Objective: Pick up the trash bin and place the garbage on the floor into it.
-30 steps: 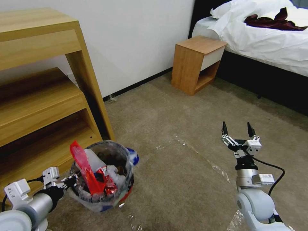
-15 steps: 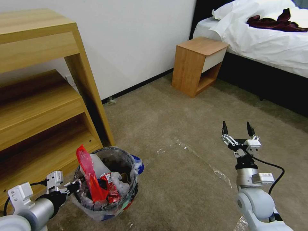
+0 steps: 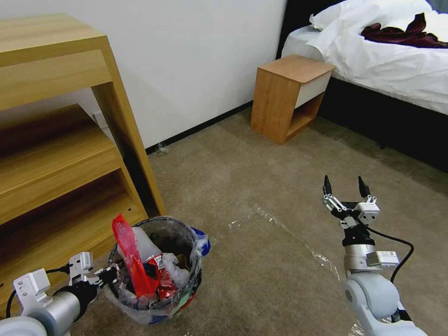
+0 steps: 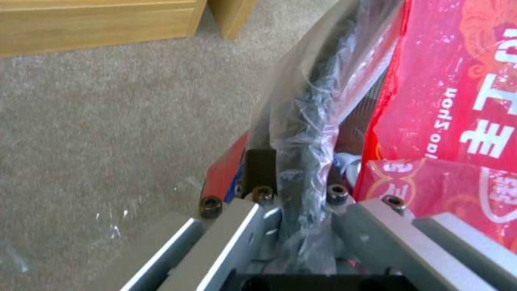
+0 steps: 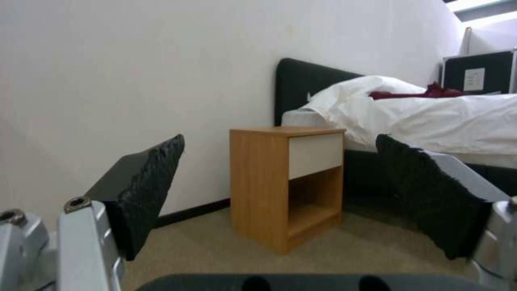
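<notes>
The left gripper [image 3: 109,274] is clamped on the near rim of the trash bin [image 3: 186,284], one finger [image 4: 261,165] outside the wall and the other inside, with the dark rim and the crinkled clear bag liner [image 4: 307,121] pinched between them. Just beyond that gripper, inside the bin, stands a tall red wrapper [image 3: 129,254] with white lettering, leaning against a white flat slipper sole [image 3: 142,242]; a crumpled red-and-white packet [image 3: 161,275] and a white wad [image 3: 179,275] lie a little farther in. The bin sits low over the beige carpet [image 3: 261,154], beside the foot of a wooden shelf unit [image 3: 56,140] that rises just past the gripper's outer side. The right gripper [image 3: 345,189] hangs well apart from the bin, over bare carpet, its two black fingers [image 5: 145,190] spread wide and holding nothing. A strip of shiny clear tape [image 3: 298,238] runs across the carpet between the two grippers. Far ahead of the right gripper stands a wooden nightstand [image 5: 288,182] against the white wall, with a white-sheeted bed [image 5: 431,117] beside it.
</notes>
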